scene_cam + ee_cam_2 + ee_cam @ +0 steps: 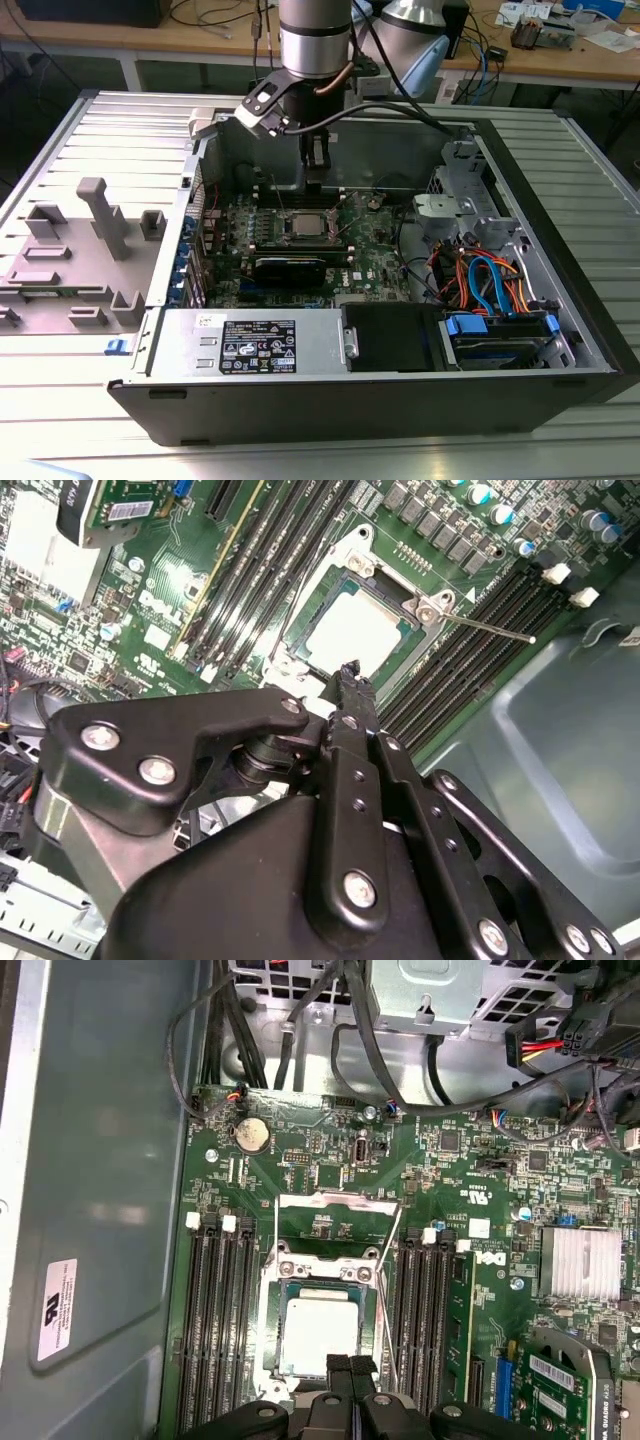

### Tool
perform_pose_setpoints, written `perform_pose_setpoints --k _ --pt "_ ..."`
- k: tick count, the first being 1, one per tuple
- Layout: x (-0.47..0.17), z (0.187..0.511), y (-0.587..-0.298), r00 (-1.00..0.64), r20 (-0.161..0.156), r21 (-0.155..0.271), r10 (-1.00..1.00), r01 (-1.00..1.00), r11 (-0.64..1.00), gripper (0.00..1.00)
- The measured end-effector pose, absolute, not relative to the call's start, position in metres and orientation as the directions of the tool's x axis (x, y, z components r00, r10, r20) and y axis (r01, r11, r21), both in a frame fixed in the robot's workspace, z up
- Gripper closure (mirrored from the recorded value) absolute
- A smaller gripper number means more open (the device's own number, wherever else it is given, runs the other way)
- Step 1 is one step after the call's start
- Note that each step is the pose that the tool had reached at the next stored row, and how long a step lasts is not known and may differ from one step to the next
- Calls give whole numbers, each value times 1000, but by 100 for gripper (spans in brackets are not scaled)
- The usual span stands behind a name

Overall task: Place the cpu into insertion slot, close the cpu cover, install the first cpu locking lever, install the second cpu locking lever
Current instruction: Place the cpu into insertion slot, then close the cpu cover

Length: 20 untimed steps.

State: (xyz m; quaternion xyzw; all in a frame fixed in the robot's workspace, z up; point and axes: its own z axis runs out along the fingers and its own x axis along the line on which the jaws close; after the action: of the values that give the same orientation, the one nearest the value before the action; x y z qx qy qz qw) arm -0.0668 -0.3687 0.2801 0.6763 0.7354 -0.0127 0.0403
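Observation:
The cpu (320, 1328) lies flat in the insertion slot (268, 1310), its silvery top facing up; it is also seen in the second wrist view (352, 632) and the exterior view (305, 224). The cpu cover (330, 1200) stands tipped open at the slot's far edge, and the board shows through its window. A thin locking lever (490, 627) sticks out sideways, unlatched. My gripper (350, 1368) hovers just above the slot's near edge, shut with nothing between its fingers. It appears in the second wrist view (350, 672) and hangs over the board in the exterior view (316, 183).
Long black memory slots (215, 1320) flank the socket on both sides. A black card (290, 268) lies in front of it. Coloured cables (480, 275) and drive bays fill the exterior view's right. The case wall (100, 1160) rises close by. A grey fixture (95, 220) stands outside the case.

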Motion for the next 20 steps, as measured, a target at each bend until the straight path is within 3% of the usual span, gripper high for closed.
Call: perform_pose_setpoints --k 20 --pt "-50 281 -370 -82 -77 36 994 996 85 89"
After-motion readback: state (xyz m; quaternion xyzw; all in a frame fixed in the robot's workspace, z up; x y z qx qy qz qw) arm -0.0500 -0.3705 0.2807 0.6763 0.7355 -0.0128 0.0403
